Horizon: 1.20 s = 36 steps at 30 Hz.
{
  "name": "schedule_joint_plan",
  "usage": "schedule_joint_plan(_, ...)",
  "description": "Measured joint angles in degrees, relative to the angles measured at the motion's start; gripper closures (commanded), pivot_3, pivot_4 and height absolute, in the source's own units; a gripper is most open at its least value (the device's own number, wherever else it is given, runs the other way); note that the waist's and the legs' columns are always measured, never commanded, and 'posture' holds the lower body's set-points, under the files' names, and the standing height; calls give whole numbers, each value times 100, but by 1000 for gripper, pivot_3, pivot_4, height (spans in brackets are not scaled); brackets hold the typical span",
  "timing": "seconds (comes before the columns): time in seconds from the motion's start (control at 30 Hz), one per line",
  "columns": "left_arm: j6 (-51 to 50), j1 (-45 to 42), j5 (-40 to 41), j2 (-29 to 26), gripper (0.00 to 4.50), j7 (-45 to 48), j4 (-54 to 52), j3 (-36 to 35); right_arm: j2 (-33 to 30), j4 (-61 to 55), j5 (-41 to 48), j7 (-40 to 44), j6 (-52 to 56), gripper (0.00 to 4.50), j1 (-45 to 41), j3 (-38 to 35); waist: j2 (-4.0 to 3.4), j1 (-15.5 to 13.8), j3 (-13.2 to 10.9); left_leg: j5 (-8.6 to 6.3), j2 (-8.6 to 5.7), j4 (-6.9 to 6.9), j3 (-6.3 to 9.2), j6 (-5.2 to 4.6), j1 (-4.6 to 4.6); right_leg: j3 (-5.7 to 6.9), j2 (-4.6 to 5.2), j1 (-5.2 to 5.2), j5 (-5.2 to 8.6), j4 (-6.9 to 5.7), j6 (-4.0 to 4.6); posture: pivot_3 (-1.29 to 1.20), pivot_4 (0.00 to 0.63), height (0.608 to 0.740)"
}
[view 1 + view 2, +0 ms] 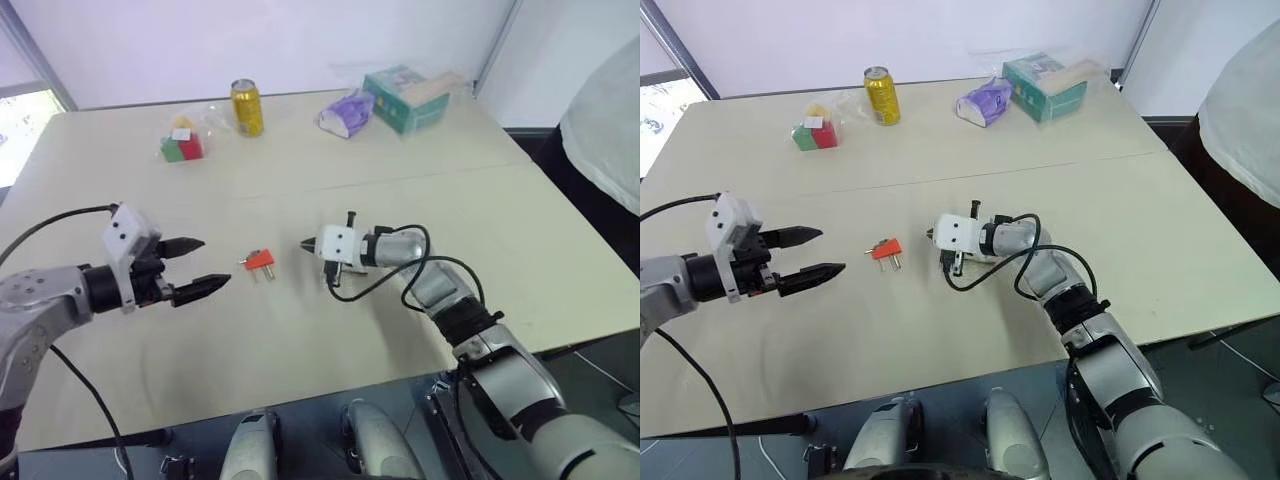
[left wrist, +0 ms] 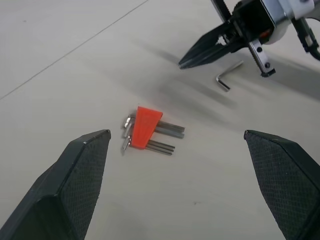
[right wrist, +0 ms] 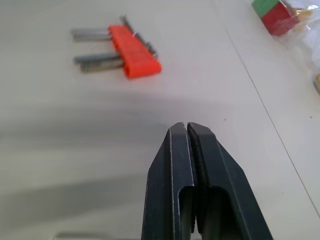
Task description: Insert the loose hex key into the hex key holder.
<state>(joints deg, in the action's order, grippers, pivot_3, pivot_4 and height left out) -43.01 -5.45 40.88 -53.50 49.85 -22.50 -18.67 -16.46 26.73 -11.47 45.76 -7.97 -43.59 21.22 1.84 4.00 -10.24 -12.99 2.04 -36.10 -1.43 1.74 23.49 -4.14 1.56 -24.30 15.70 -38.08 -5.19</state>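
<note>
Both pincers hover low over the worktop [image 1: 420,330], tips facing each other. Left pincer [image 1: 196,266] stands wide open; right pincer [image 1: 308,243] is pressed shut with nothing between its fingers. Between them, apart from both, the holder [image 1: 259,260] lies flat on the worktop with its grey keys pointing toward the robot. In the left wrist view the loose key [image 2: 227,78] lies on the worktop just beside and below the right pincer's tips, untouched, well apart from the holder.
</note>
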Motion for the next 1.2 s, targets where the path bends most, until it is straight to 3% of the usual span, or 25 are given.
schedule_joint_plan(0.13,-31,22,36,-4,0,96,5,-41,365,604,34,-150,201,4449,-288,-18,0,5,0,0,0,1,0,0,0,0,0,0,0,0,0,0,150,740)
schedule_joint_plan(0.23,-52,121,63,-7,0,95,-24,-156,585,1058,44,-267,269,3602,-449,-37,1,4,-1,0,0,1,0,0,1,0,4,-1,0,1,0,0,150,740)
schedule_joint_plan(0.3,-87,236,96,-10,0,83,-80,-292,696,1282,30,-398,273,2712,-545,-37,2,6,-1,0,1,1,1,0,1,-1,6,-1,0,1,0,0,150,740)
schedule_joint_plan(0.63,-277,584,224,-13,0,-52,-378,-571,849,2122,26,-414,87,2712,-999,-33,2,10,-2,0,1,3,2,0,0,0,8,-2,0,1,1,0,150,740)
schedule_joint_plan(1.03,-331,745,353,-14,0,-180,-522,-752,858,2284,-64,341,-70,2712,-1133,57,2,11,-2,0,3,5,4,0,0,1,8,-2,0,2,1,0,150,740)
schedule_joint_plan(1.13,-332,744,354,-14,0,-223,-527,-752,870,2250,-58,372,-57,1885,-1119,29,2,12,-2,0,3,4,4,0,0,1,8,-2,0,2,1,0,150,740)
schedule_joint_plan(1.2,-332,737,354,-14,0,-248,-527,-752,883,2239,-59,308,-63,918,-1119,-3,2,12,-2,0,3,4,4,0,0,1,8,-2,0,2,1,0,150,740)
